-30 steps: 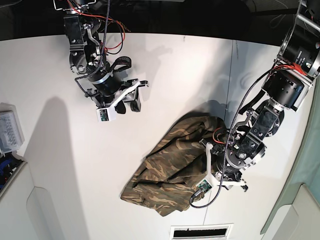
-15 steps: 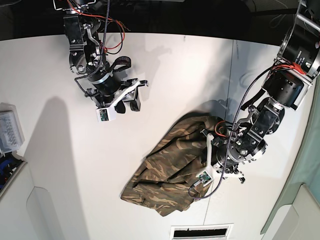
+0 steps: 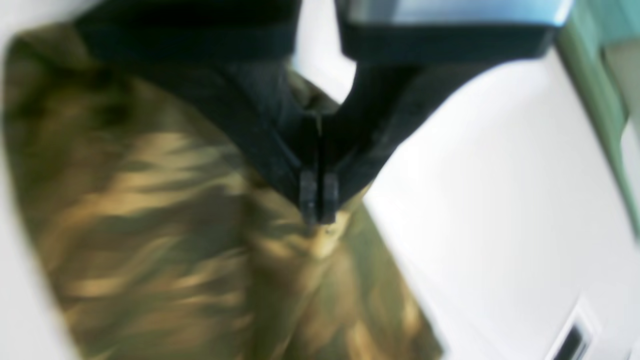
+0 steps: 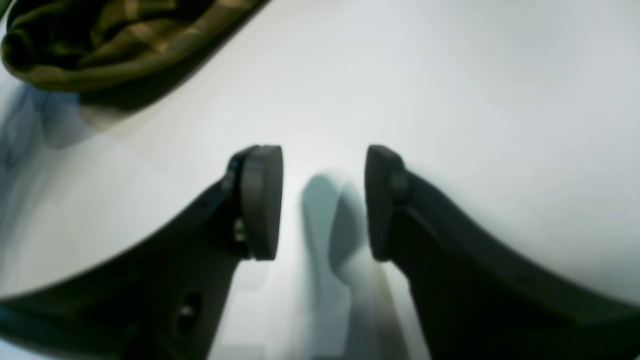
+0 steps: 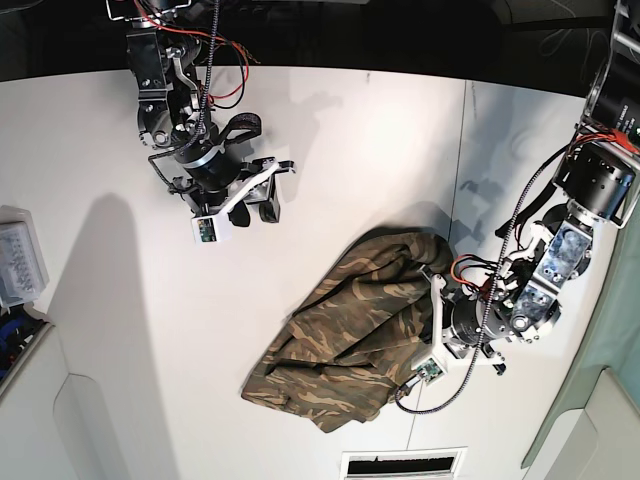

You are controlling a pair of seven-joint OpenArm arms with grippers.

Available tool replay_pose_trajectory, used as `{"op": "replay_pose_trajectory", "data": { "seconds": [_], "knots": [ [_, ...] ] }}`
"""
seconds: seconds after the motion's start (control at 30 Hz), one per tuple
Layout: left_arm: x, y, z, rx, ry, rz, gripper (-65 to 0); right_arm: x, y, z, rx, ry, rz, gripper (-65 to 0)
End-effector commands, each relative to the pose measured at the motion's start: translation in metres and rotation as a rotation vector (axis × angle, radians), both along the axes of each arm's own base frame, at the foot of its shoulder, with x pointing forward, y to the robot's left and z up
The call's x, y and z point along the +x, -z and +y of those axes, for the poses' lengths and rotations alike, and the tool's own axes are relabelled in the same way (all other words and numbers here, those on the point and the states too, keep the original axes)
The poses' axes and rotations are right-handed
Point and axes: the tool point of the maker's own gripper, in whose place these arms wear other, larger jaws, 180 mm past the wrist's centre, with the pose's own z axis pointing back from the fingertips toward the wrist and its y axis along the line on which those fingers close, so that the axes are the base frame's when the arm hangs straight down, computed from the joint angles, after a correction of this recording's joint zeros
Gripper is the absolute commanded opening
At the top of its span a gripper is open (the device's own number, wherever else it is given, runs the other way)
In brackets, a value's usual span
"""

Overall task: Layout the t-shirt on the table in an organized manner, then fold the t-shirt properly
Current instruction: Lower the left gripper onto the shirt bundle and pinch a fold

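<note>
T-shirt (image 5: 345,335) lies crumpled, unspread and unfolded, near the desk's (image 5: 350,150) front edge; left pincer (image 3: 318,200) shut and empty above the shirt, right pincer (image 4: 322,200) spread, empty.

A pale, translucent ribbed container (image 5: 20,262) is seen at the left edge of the base view, with dark blue items (image 5: 14,335) just below it, too small to identify. A white vent panel with a dark slot (image 5: 403,463) is set along the bottom edge; it also appears blurred in the lower right corner of the left wrist view. A pale green surface (image 5: 612,330) is visible along the right edge.
</note>
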Motion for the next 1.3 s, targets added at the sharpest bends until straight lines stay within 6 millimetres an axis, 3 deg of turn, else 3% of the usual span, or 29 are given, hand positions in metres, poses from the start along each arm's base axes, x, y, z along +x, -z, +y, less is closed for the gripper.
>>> {"op": "replay_pose_trajectory", "data": {
  "seconds": [0.0, 0.1, 0.2, 0.23, 0.27, 0.47, 0.57, 0.73, 0.77, 0.83, 0.87, 1.0, 1.27],
  "knots": [
    [0.011, -0.024, 0.002, -0.009, 0.006, -0.061, -65.0, 0.010, -0.013, 0.003, 0.023, 0.004, -0.048, -38.5],
    [0.018, -0.037, 0.016, 0.000, -0.042, -0.108, -65.0, 0.010, -0.013, 0.003, 0.024, 0.004, -0.048, -38.5],
    [0.024, -0.039, 0.031, 0.009, -0.119, -0.138, -43.4, 0.010, -0.013, 0.003, 0.024, 0.004, -0.047, -38.5],
    [0.025, -0.036, 0.034, 0.011, -0.134, -0.136, -38.7, 0.010, -0.013, 0.003, 0.024, 0.004, -0.047, -38.5],
    [0.025, -0.033, 0.038, 0.013, -0.147, -0.131, -38.0, 0.010, -0.013, 0.003, 0.024, 0.004, -0.047, -38.5],
    [0.019, 0.007, 0.051, -0.044, -0.235, 0.009, -38.0, 0.010, -0.013, 0.003, 0.027, 0.004, -0.048, -38.5],
    [0.021, 0.018, 0.054, -0.105, -0.280, 0.050, -38.0, 0.010, -0.013, 0.003, 0.027, 0.004, -0.047, -38.5],
    [0.010, 0.026, 0.026, -0.211, -0.160, 0.137, -38.3, 0.008, -0.015, 0.009, 0.042, -0.027, -0.053, -38.5],
    [0.009, 0.027, 0.021, -0.217, -0.144, 0.142, -41.3, 0.008, -0.016, 0.011, 0.056, -0.029, -0.053, -38.5],
    [0.008, 0.028, 0.015, -0.221, -0.136, 0.145, -56.2, 0.008, -0.019, 0.014, 0.092, -0.029, -0.054, -38.5],
    [0.008, 0.028, 0.014, -0.226, -0.134, 0.141, -64.8, 0.008, -0.021, 0.015, 0.106, -0.028, -0.054, -38.5],
    [0.010, 0.020, 0.007, -0.257, -0.088, 0.127, -65.0, 0.008, -0.027, 0.022, 0.156, -0.046, -0.062, -38.5],
    [-0.004, -0.024, 0.028, -0.259, -0.019, 0.096, -65.0, 0.014, -0.042, 0.044, 0.258, -0.028, -0.081, -38.5]
  ]
}}
